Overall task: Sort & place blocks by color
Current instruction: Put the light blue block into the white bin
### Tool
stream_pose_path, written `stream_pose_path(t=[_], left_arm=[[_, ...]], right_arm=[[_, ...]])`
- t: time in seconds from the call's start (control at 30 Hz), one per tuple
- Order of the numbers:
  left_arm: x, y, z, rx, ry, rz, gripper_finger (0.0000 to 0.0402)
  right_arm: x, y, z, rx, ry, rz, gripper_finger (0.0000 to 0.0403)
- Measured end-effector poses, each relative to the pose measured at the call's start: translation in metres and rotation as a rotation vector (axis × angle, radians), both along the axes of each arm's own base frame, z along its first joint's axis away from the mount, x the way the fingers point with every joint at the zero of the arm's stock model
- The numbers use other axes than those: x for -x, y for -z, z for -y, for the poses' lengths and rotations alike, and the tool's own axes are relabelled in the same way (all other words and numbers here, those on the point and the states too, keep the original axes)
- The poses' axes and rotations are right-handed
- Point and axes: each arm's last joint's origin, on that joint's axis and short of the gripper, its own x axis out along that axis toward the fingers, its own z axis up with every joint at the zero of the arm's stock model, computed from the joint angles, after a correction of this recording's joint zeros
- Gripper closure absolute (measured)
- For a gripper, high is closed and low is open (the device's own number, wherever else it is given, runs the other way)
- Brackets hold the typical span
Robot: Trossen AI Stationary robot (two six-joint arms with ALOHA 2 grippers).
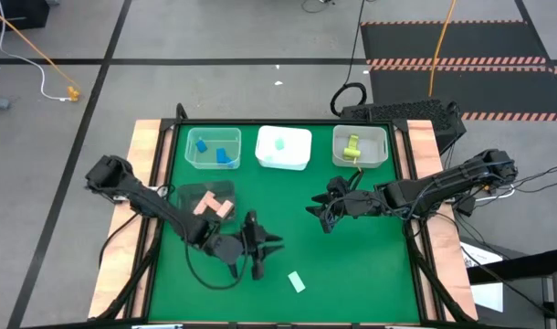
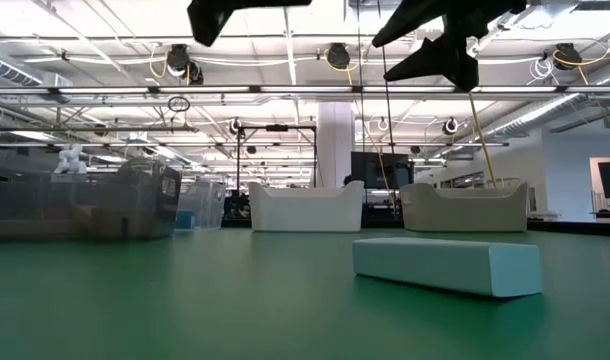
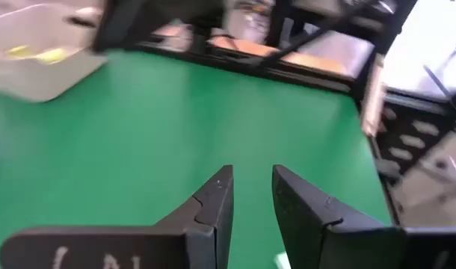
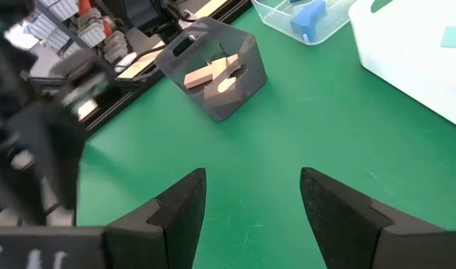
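A pale mint bar [image 1: 297,281] lies flat on the green mat near the front edge, and shows close up in the low view [image 2: 445,265]. My left gripper [image 1: 274,245] hovers just left and behind it, open and empty [image 3: 252,179]. My right gripper [image 1: 317,212] hovers over the mat's middle right, open and empty [image 4: 253,183]. Salmon blocks [image 1: 213,206] lie in a dark clear bin [image 4: 213,75] at the left. Blue blocks [image 1: 215,151], a mint block [image 1: 280,143] and a yellow-green block [image 1: 352,146] lie in three bins along the far edge.
The bin of blue blocks [image 1: 215,146], white bin [image 1: 284,148] and right clear bin [image 1: 360,146] stand in a row at the far edge. Bare green mat [image 1: 370,265] lies at the front right. Wooden strips [image 1: 143,183] border the mat on both sides.
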Motion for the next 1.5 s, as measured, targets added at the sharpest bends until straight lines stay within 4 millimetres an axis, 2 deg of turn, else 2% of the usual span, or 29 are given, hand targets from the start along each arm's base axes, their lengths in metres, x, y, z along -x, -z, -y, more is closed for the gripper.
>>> stream_pose_path(t=[0.13,0.23,0.37,0.5,0.57,0.7,0.9,1.1,1.3,1.5], left_arm=[[-0.005,0.011,0.020,-0.069,0.117,0.041,0.0309],[-0.011,0.020,0.028,-0.065,0.132,0.074,0.0309],[-0.020,0.031,0.027,-0.074,0.127,0.097,0.0308],[-0.031,0.033,0.018,-0.081,0.181,0.119,0.0299],[-0.035,0.033,0.011,-0.084,0.208,0.116,0.0279],[-0.040,0.034,0.001,-0.094,0.298,0.106,0.0209],[-0.042,0.032,-0.001,-0.096,0.402,0.123,0.0102],[-0.041,0.027,0.005,-0.138,0.435,0.192,0.0044],[-0.041,0.031,0.006,-0.140,0.440,0.161,0.0035],[-0.054,0.071,0.003,-0.157,0.429,0.067,0.0056]], right_arm=[[0.000,0.000,0.000,0.000,0.000,0.000,0.0195],[0.000,0.000,0.000,0.000,0.000,0.000,0.0195],[0.000,0.000,0.000,0.000,0.000,0.000,0.0195],[0.000,0.000,0.000,0.000,0.000,0.000,0.0195],[0.000,0.000,0.000,0.000,0.000,0.000,0.0195],[0.000,0.000,0.000,0.000,0.000,0.000,0.0195],[0.000,0.000,0.000,0.000,0.000,0.000,0.0195],[0.000,0.000,0.000,0.000,0.000,0.000,0.0195],[0.000,0.000,0.000,0.000,0.000,0.000,0.0195],[0.000,0.000,0.000,0.000,0.000,0.000,0.0195]])
